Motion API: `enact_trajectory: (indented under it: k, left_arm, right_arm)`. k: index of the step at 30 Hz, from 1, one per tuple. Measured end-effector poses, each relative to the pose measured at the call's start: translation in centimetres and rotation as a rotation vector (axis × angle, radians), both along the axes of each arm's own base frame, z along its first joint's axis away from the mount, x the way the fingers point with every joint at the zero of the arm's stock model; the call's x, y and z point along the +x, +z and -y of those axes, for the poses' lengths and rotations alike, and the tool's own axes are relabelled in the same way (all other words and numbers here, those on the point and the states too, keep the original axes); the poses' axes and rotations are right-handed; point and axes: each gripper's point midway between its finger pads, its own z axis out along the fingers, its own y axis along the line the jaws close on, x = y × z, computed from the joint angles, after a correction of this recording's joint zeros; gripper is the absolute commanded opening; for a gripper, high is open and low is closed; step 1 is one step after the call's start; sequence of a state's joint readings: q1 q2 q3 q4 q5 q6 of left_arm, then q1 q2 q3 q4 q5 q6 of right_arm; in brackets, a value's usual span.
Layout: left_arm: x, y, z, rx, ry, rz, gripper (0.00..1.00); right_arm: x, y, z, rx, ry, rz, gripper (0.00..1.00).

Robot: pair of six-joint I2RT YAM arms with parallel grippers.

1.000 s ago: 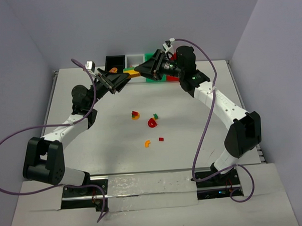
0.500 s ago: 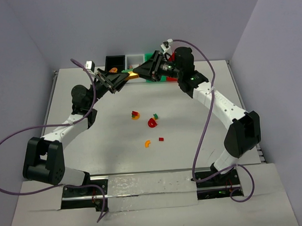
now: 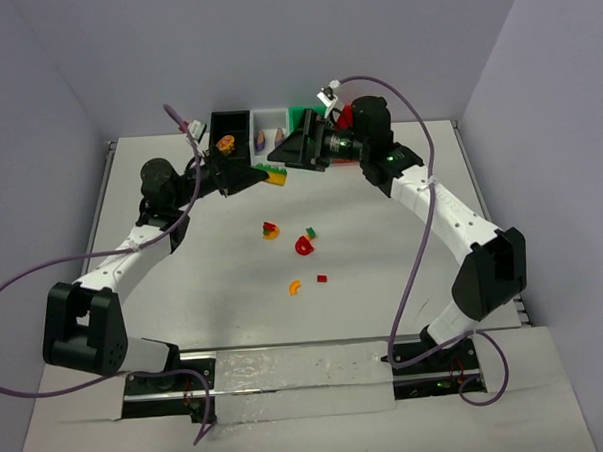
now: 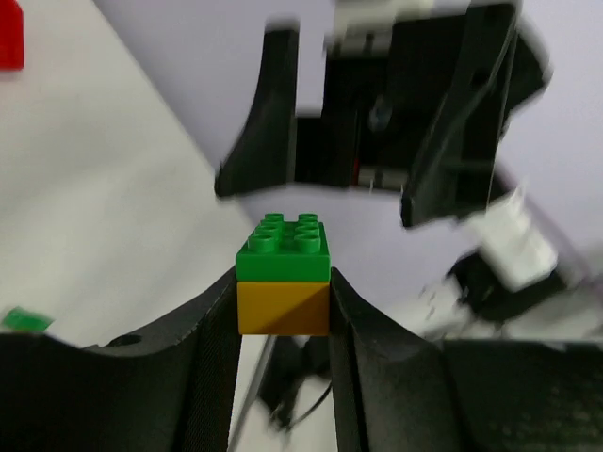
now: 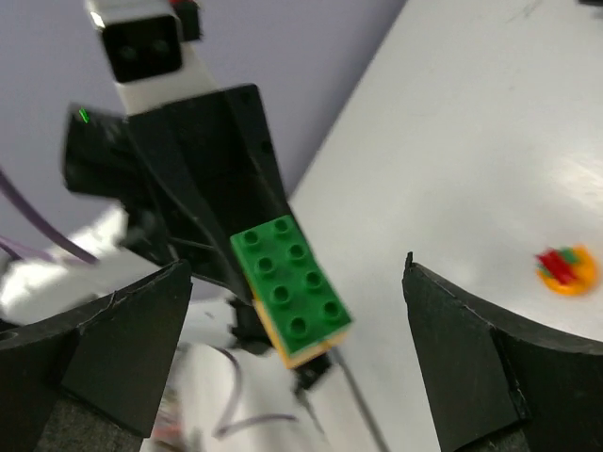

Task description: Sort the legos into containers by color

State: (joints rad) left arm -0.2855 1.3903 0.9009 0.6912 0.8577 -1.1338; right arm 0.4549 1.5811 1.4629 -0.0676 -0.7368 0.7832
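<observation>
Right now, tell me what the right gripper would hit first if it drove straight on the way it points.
Likely the green-and-orange lego stack, which sits centred ahead of the open right gripper and is clamped by the left gripper. How far off it is stays unclear.

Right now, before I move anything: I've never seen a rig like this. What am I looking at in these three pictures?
A left arm and a right arm are bolted at the near edge of the table. Each ends in a two-finger pincer. The wide picture looks down from above and behind them. The other two come from a camera on each wrist. Loose legos lie mid-table. The black bin, white bin, green bin and red bin stand along the far edge. The left pincer is closed on a green-on-yellow brick stack. The right pincer faces it, fingers wide apart, holding nothing.
</observation>
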Motion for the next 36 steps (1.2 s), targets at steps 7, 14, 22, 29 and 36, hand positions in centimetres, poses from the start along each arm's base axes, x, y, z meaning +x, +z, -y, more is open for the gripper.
enact_trajectory:
  k: [7,14,22,29,36]
  left_arm:
    - [-5.8,-1.3,-0.1,0.238,-0.325,0.297,0.00]
    - [-8.6,-0.9,-0.3,0.303,-0.481,0.454,0.00]
    - [-10.2,-1.8,-0.2,0.301,-0.540,0.432,0.00]
    - [-10.8,-1.9,0.1,0.295,-0.565,0.439,0.00]
    - [-11.5,-2.0,0.5,0.293,-0.587,0.448,0.00]
  right_arm:
    - [-4.2,1.2,4.0,-0.209,0.185,0.383,0.91]
    - [-8.9,0.2,3.5,-0.264,0.396,0.512,0.80]
    - [-13.2,-3.2,1.0,-0.266,0.539,0.460,0.81]
    - [-14.6,-3.0,-0.3,-0.240,0.589,0.453,0.79]
    - [-13.8,-3.5,-1.3,-0.233,0.597,0.417,0.68]
